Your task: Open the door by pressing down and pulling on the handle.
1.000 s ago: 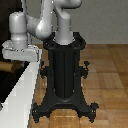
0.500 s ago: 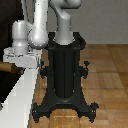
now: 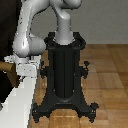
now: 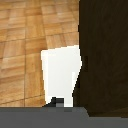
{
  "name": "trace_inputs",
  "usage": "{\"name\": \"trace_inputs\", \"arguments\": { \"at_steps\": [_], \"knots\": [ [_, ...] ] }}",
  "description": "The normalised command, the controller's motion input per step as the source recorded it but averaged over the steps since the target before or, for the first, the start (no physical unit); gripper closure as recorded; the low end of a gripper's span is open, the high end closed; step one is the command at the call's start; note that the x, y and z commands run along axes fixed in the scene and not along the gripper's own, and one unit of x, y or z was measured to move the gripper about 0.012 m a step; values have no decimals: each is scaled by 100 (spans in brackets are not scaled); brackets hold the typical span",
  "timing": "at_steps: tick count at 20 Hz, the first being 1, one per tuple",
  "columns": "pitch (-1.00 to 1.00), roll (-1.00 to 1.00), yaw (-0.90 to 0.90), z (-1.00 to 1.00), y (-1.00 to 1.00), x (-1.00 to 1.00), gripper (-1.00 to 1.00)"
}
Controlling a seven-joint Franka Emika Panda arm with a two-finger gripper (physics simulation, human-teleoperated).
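Lowered since a second ago, the hand [image 3: 19,70], grip state indiscernible, sits by the handle [image 3: 6,66] on the door [image 3: 10,25] at far left; next, press down and pull.

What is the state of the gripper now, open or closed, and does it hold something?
Gripper: by the handle at the door, but its fingers are not clear in either view, so open, closed or holding cannot be told.
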Motion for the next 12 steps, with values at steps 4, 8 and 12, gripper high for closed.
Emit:
{"name": "trace_inputs", "arguments": {
  "at_steps": [4,8,12],
  "knots": [
    [0,0,0,0,50,0,100],
    [0,0,0,0,100,0,100],
    [0,0,0,0,100,0,100]
  ]
}}
